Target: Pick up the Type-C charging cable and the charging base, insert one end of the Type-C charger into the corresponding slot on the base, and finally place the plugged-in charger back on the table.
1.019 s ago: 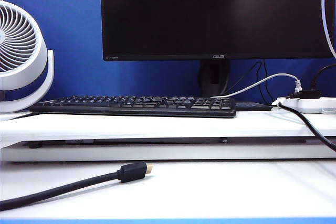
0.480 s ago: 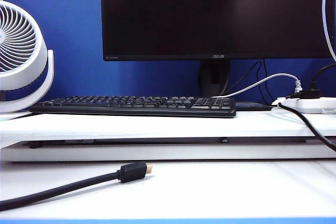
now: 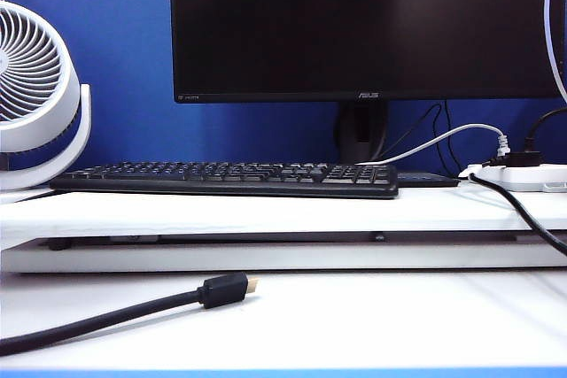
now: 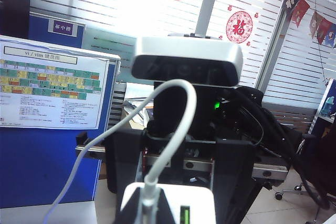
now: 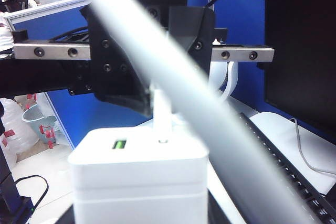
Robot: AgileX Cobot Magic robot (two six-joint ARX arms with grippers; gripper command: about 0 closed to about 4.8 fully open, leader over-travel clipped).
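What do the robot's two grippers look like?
Both are black, blocky bodies on a silver rail with dark screws. The right gripper carries a silver-grey camera bar, a green light and thick black cables. The left gripper has wedge-shaped black fingers. Neither shows in the exterior view.

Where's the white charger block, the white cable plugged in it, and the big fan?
charging base (image 5: 137, 174): right wrist view, middle of its front face.
Type-C charging cable (image 4: 173, 129): left wrist view, on the curved loop above the plug.
fan (image 3: 31, 73): exterior view, on its white grille.
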